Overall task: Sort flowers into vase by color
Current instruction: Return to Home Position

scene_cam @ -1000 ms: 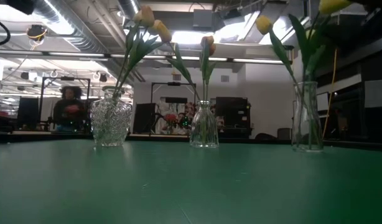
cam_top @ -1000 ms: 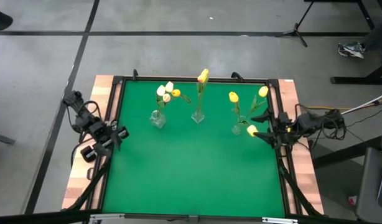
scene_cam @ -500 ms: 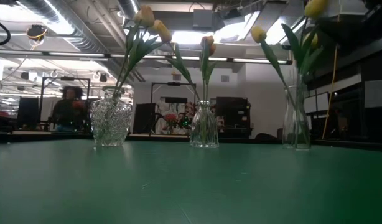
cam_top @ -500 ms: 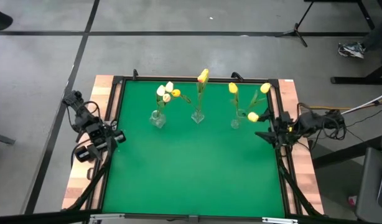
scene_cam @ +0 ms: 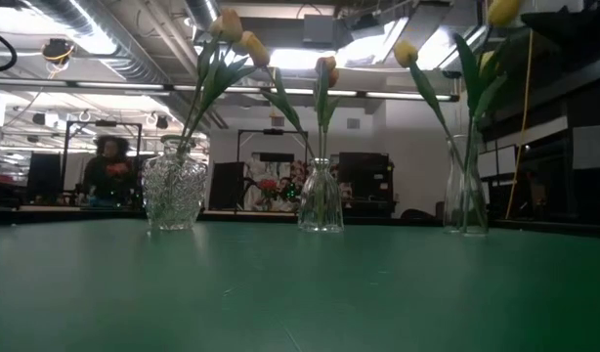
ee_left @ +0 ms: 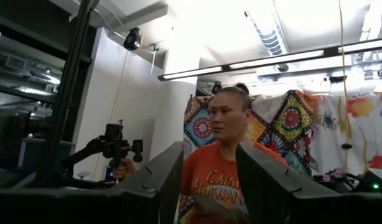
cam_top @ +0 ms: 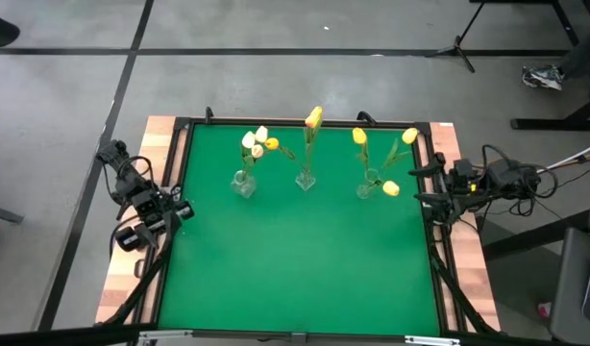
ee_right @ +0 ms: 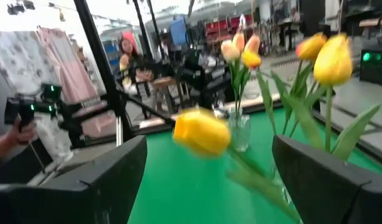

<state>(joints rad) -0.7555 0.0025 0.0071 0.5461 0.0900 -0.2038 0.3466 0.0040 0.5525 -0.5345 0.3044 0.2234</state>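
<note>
Three glass vases stand in a row at the far side of the green table (cam_top: 295,269). The left vase (cam_top: 243,184) holds white and orange tulips (cam_top: 258,144). The middle vase (cam_top: 305,180) holds a yellow-orange one (cam_top: 314,117). The right vase (cam_top: 364,189) holds yellow tulips (cam_top: 359,136), and one head (cam_top: 390,188) leans low toward the right edge. My right gripper (cam_top: 419,185) stands open at the right edge, level, just short of that head (ee_right: 201,132). My left gripper (cam_top: 183,209) waits open at the left edge, tipped upward (ee_left: 209,171).
A black frame (cam_top: 305,123) borders the green mat. Its near half lies bare in front of the vases (scene_cam: 321,200). A person (ee_left: 223,155) holding hand controllers shows beyond the table in the left wrist view. Another person (scene_cam: 107,171) sits far behind.
My right gripper, open throughout, has drawn back toward the table's right edge and risen. The right vase has slid a little toward the far edge. Its low yellow tulip head has swung up and then settled, away from my gripper.
</note>
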